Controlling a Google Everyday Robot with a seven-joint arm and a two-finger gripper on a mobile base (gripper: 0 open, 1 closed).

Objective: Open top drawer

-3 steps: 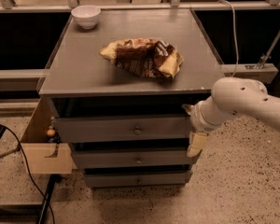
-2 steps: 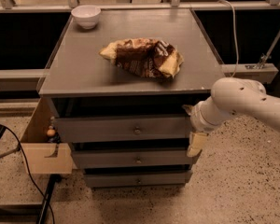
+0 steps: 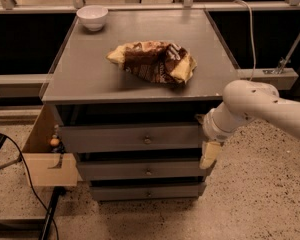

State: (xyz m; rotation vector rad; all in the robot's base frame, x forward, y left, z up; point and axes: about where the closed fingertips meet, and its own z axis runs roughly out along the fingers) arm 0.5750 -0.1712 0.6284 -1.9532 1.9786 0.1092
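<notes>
The top drawer (image 3: 130, 137) is the widest grey front of three, just under the cabinet top, with a small round metal knob (image 3: 147, 139) at its middle. A dark gap shows above it. My gripper (image 3: 207, 143) is at the right end of that drawer front, level with it and well to the right of the knob, on a white arm that comes in from the right edge. It holds nothing that I can see.
Two narrower grey drawers (image 3: 145, 170) with like knobs sit below. On the cabinet top (image 3: 80, 79) lie a crumpled brown chip bag (image 3: 152, 61) and a white bowl (image 3: 92, 17). A wooden box (image 3: 42, 161) and a black cable (image 3: 20, 159) are at the left.
</notes>
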